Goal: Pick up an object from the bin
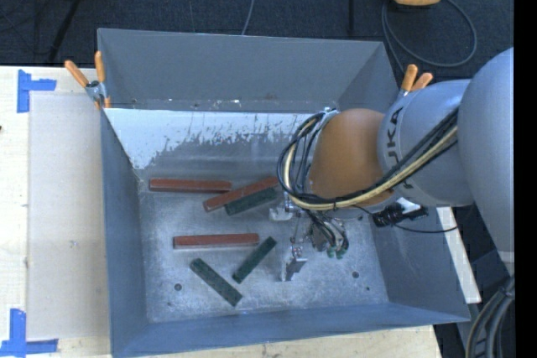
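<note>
Camera view: grey metal bin (210,71) with sloping walls and a speckled floor, seen from above.
Arm: grey robot arm (470,138) with an orange wrist cover (348,155) and looped cables, coming in from the view's right and bent down over the right half of the floor.
Gripper: two-finger gripper (294,262), pointing down, low over a bare patch of the floor.
Gripper state: whether it is open or closed cannot be told, nor whether it grips anything.
Nearest thing: short dark green flat bar (253,259), just beside the gripper on the view's left. It lies slantwise on the floor with its upper end toward the gripper and appears apart from it.
Second green bar: longer dark green flat bar (215,281), farther left of the gripper and nearer the front wall, also slanted.
Level bar: long reddish-brown flat bar (216,241), left of the gripper. Its right end is near the short green bar's upper end.
Crossed pair: tilted reddish-brown bar (216,200) and dark green bar (252,200), touching, up and left of the gripper, beside the wrist cables.
Farthest bar: reddish-brown flat bar (189,185), well apart from the gripper, at the foot of the back wall.
</note>
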Robot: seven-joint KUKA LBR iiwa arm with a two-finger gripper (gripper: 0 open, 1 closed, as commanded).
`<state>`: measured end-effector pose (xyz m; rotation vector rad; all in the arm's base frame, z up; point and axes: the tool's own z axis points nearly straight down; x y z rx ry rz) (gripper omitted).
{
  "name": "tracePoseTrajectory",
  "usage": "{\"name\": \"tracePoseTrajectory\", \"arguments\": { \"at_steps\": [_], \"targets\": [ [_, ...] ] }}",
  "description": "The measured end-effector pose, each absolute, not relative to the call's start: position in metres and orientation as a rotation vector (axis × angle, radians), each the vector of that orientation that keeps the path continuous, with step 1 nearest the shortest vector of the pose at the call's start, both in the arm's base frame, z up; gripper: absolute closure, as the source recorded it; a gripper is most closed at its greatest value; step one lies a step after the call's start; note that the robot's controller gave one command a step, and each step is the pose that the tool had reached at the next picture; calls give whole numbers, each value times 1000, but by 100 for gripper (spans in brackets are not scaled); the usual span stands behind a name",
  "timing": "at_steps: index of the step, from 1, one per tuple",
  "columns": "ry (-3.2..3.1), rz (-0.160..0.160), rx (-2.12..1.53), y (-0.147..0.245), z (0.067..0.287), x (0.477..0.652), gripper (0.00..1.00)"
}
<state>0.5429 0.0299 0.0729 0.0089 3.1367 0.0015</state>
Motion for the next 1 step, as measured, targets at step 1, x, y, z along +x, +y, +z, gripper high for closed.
{"name": "tracePoseTrajectory", "arguments": {
  "at_steps": [1],
  "targets": [
    [3136, 1, 9, 30, 73, 543, 0]
  ]
}}
